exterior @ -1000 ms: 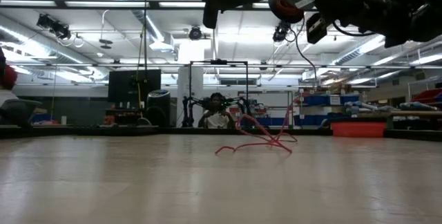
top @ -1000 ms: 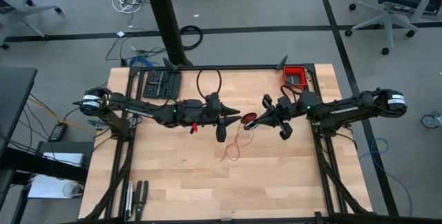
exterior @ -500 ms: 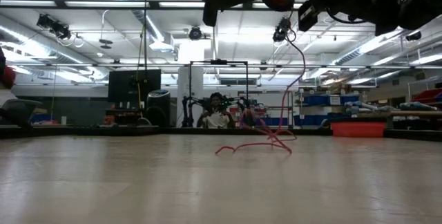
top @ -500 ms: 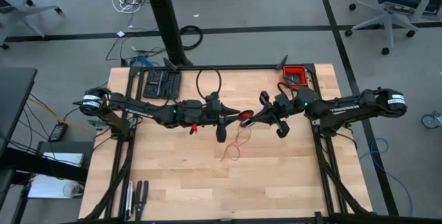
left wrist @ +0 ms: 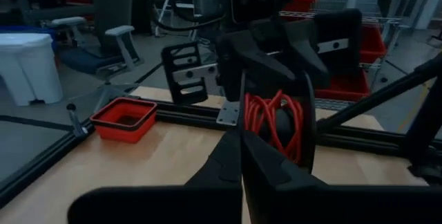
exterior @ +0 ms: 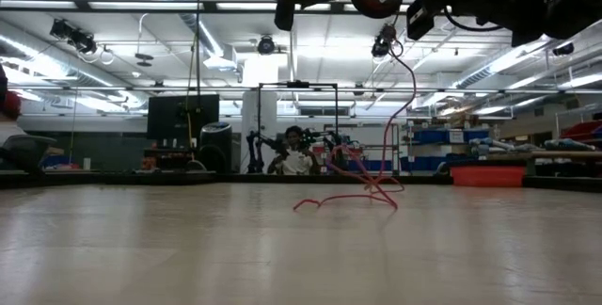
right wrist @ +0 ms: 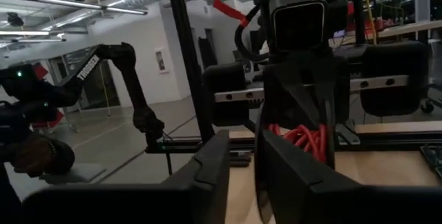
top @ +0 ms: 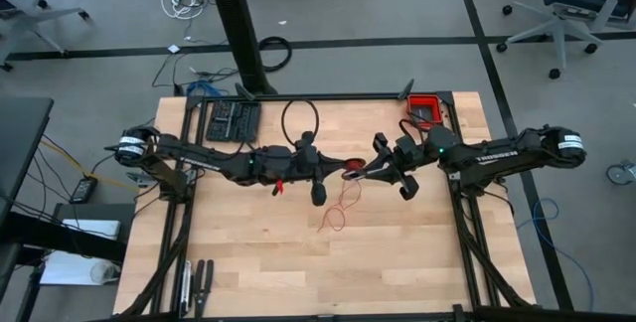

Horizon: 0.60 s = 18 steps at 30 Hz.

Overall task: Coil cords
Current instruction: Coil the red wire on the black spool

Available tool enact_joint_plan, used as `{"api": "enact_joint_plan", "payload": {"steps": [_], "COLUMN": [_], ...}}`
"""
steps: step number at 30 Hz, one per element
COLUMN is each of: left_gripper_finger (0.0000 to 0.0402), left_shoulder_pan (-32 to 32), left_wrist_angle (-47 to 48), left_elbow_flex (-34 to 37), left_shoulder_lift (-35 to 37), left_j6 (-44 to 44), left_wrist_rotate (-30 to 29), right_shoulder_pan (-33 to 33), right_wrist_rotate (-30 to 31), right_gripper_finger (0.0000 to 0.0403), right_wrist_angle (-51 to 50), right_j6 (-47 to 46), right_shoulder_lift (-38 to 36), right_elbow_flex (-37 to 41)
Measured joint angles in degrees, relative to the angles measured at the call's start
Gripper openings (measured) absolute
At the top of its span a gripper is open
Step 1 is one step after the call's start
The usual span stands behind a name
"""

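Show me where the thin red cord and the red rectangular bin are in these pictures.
thin red cord [top: 338, 210]: high view, loose strand lying on table.
red rectangular bin [top: 425, 110]: high view, its rim.

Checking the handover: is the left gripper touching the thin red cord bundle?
Touching. In the left wrist view the left gripper is shut, its fingers pinched against the coiled thin red cord bundle. The right gripper sits beside it in the high view.

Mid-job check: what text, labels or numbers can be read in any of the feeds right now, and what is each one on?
"TROSSEN": white letters along a dark background arm, seen in the right wrist view.
White lettering on the right arm's forearm, high view: too small to read.
White bands at the arm bases, high view: too small to read.
No other readable text.
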State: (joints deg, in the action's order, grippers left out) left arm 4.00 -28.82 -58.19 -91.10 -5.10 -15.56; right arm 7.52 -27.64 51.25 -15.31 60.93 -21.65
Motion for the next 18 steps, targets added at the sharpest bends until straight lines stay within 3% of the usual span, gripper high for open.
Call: {"api": "enact_joint_plan", "payload": {"steps": [5,11,18], "left_gripper_finger": [0.0001,0.0000,0.0000], "left_shoulder_pan": [0.9,1.4,1.3], "left_wrist_angle": [0.4,1.1,0.9], "left_elbow_flex": [0.0,0.0,0.0], "left_shoulder_lift": [0.0,0.0,0.0], "left_j6": [0.2,0.5,0.4], "left_wrist_rotate": [-4.9,-9.3,-12.3], "right_shoulder_pan": [3.2,3.8,1.4], "right_wrist_rotate": [1.6,10.3,15.7], "right_gripper_finger": [0.0096,0.0089,0.0092], "right_wrist_angle": [-8.2,-26.5,-36.4], "right_j6": [1.1,4.9,4.9], "right_shoulder_lift": [-5.5,-12.6,-12.6], "right_elbow_flex": [0.1,0.1,0.2]}}
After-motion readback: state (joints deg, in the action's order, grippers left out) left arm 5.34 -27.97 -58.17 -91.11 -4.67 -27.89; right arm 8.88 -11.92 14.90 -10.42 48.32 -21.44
